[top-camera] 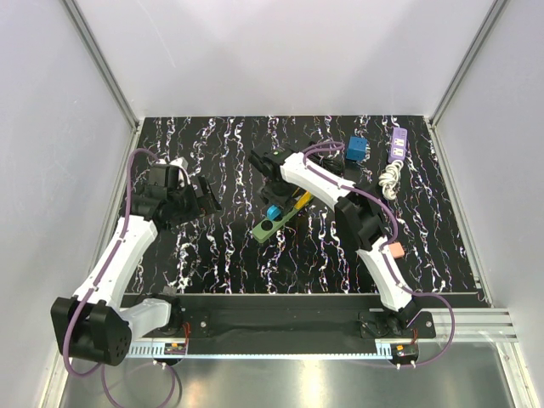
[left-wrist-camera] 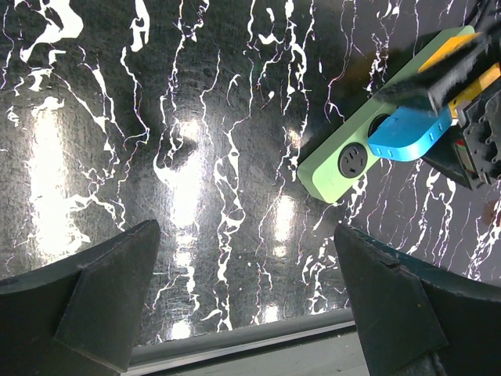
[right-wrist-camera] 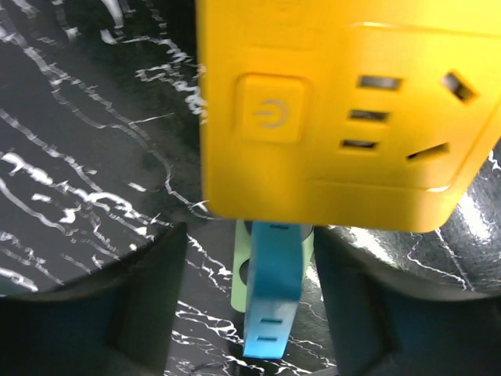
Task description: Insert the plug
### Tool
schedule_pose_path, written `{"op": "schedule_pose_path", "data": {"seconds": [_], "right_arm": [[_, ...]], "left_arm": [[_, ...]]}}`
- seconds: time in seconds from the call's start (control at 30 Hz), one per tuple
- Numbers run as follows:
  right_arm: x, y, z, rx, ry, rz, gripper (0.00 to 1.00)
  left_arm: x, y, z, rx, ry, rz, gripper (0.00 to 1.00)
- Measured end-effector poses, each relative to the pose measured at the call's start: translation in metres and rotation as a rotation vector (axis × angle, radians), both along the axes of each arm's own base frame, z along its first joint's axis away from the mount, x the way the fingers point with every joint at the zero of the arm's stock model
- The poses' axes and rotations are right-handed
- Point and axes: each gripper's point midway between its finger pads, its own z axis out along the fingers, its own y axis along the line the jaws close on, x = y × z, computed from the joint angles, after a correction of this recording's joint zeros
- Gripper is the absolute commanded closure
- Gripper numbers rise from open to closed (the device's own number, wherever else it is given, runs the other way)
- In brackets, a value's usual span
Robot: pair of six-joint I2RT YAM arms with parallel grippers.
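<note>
Centre of top view: blue plug [top-camera: 273, 212] sat on green power strip [top-camera: 270, 226], near its lower-left end; yellow power strip [top-camera: 299, 201] just beside, toward upper right. Right gripper [right-wrist-camera: 249, 233] straddled plug, jaws parted wider than plug, gripping nothing. Left gripper [top-camera: 206, 195] at frame left, wide open, empty, above table [left-wrist-camera: 117, 117].

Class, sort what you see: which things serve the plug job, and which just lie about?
Job: light blue plastic plug, green plastic power strip.
Idle: yellow plastic socket block, blue cube adapter, purple power strip, coiled white cable.
</note>
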Motion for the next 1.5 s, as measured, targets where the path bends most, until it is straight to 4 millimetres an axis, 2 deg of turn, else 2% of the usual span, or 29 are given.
{"op": "schedule_pose_path", "data": {"seconds": [0.1, 0.17, 0.3, 0.37, 0.43, 0.5, 0.63, 0.77, 0.9, 0.97, 1.07, 1.2, 1.3, 1.4, 1.5], "right_arm": [[0.005, 0.004, 0.01, 0.018, -0.024, 0.022, 0.11], [0.008, 0.008, 0.02, 0.039, -0.044, 0.043, 0.09], [0.006, 0.011, 0.054, 0.089, -0.09, 0.095, 0.0], [0.001, 0.01, 0.076, 0.117, -0.122, 0.132, 0.0], [-0.01, 0.006, 0.096, 0.146, -0.157, 0.17, 0.0], [-0.029, -0.007, 0.113, 0.16, -0.184, 0.221, 0.0], [-0.06, -0.035, 0.135, 0.185, -0.255, 0.324, 0.0], [-0.087, -0.058, 0.131, 0.2, -0.305, 0.448, 0.0], [-0.104, -0.066, 0.119, 0.22, -0.325, 0.559, 0.0], [-0.109, -0.067, 0.118, 0.233, -0.34, 0.601, 0.0], [-0.112, -0.067, 0.125, 0.25, -0.379, 0.661, 0.0], [-0.11, -0.064, 0.141, 0.271, -0.454, 0.715, 0.0], [-0.11, -0.062, 0.147, 0.282, -0.485, 0.742, 0.0], [-0.112, -0.062, 0.145, 0.283, -0.49, 0.761, 0.0], [-0.114, -0.066, 0.138, 0.269, -0.481, 0.779, 0.0]], "left_arm": [[0.0, 0.0, 0.0, 0.001, -0.001, 0.001, 0.01], [0.0, 0.001, 0.0, 0.003, -0.003, 0.003, 0.01], [0.0, 0.003, 0.004, 0.011, -0.02, 0.011, 0.01], [0.0, 0.005, 0.006, 0.017, -0.03, 0.017, 0.01], [0.001, 0.007, 0.008, 0.023, -0.04, 0.027, 0.01], [0.001, 0.009, 0.009, 0.021, -0.04, 0.046, 0.01], [0.003, 0.022, 0.009, -0.003, 0.003, 0.163, 0.01], [0.028, 0.049, 0.017, -0.023, 0.034, 0.327, 0.01], [0.074, 0.106, 0.016, -0.044, 0.078, 0.503, 0.01], [0.09, 0.135, 0.006, -0.041, 0.1, 0.571, 0.01], [0.094, 0.172, -0.018, -0.018, 0.162, 0.653, 0.01], [0.098, 0.202, -0.039, 0.032, 0.237, 0.703, 0.02], [0.113, 0.222, -0.05, 0.059, 0.258, 0.728, 0.07], [0.116, 0.233, -0.068, 0.077, 0.296, 0.734, 0.08], [0.109, 0.238, -0.087, 0.103, 0.356, 0.739, 0.04]]}}
